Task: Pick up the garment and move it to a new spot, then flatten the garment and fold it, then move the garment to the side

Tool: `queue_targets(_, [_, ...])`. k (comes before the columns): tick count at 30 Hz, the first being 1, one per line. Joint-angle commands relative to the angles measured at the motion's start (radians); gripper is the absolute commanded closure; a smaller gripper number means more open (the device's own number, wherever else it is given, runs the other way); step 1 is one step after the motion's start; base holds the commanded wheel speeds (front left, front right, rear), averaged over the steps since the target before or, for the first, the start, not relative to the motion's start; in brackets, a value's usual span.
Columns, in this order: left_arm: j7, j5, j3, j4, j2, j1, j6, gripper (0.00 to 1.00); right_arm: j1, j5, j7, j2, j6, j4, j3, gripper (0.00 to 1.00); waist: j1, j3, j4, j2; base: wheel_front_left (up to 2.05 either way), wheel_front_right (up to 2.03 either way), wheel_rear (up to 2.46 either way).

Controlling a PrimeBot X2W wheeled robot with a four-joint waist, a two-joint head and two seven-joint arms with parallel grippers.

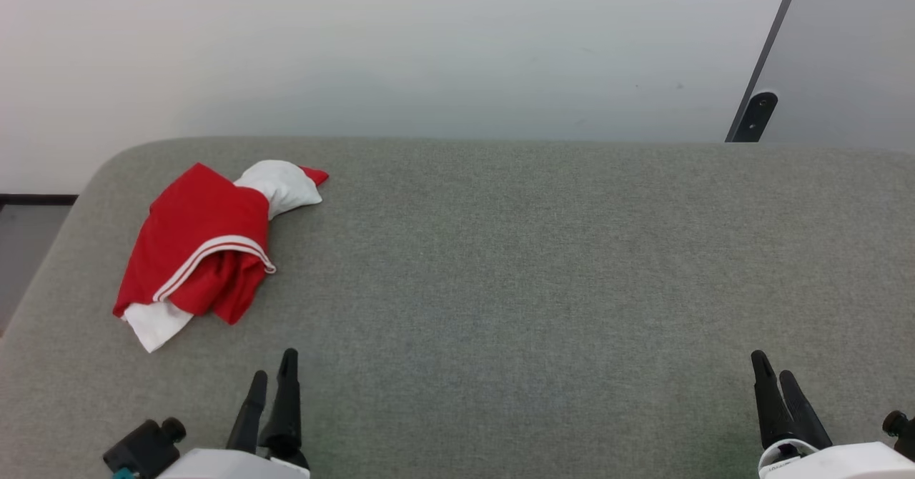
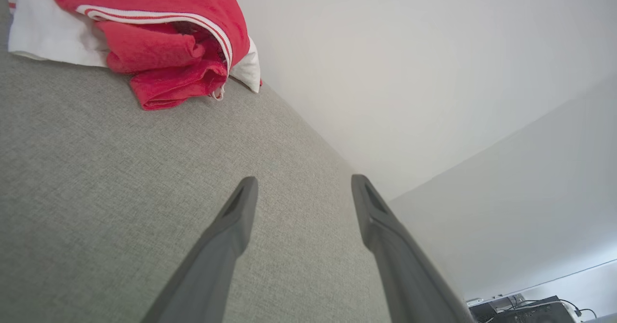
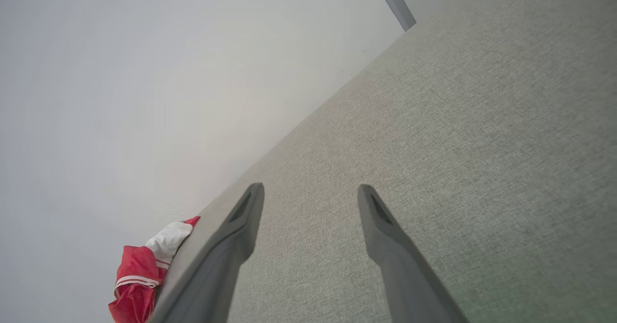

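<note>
Lying in a crumpled heap on the far left part of the grey fabric-topped desk, the garment has yet to be picked up, so the task looks to be at its very start. The red body is bunched over itself. One white sleeve pokes out at the near left end and another at the far right end, so the heap's long axis runs diagonally, from near-left to far-right in the head view. A white-striped hem curves across the side facing the robot.

The left gripper hovers low at the near edge, its fingers spread apart and holding nothing. The garment lies ahead of it and a little to its left, near but not touching. In the left wrist view the red folds and striped hem sit up and to the left of the fingers, with bare desk between.

The right gripper is also spread and empty, well apart from the garment, across most of the desk.

The left arm is plainly the nearer one. A reach forward and slightly leftward toward the striped hem seems the likely first grasp.
</note>
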Motion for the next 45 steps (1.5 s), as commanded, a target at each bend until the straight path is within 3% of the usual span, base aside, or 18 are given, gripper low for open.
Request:
queue_targets(1, [-0.011, 0.041, -0.005, -0.02, 0.005, -0.001, 0.005, 0.0, 0.006, -0.036, -0.01, -0.001, 0.0, -0.017, -0.002, 0.0, 0.0, 0.0, 0.0, 0.0, 0.0, 0.0, 0.0])
queue_targets(22, [-0.073, 0.325, -0.049, -0.059, 0.007, 0.038, 0.019, 0.0, 0.038, -0.295, -0.071, 0.006, 0.0, -0.046, 0.006, 0.0, 0.0, 0.001, 0.001, 0.0, 0.0, 0.0, 0.0])
queue_targets(45, [-0.126, 0.538, -0.072, -0.083, 0.008, 0.076, 0.026, 0.0, 0.072, -0.499, -0.121, 0.012, 0.001, -0.072, 0.005, 0.0, 0.0, -0.002, 0.001, 0.0, 0.0, 0.0, 0.0])
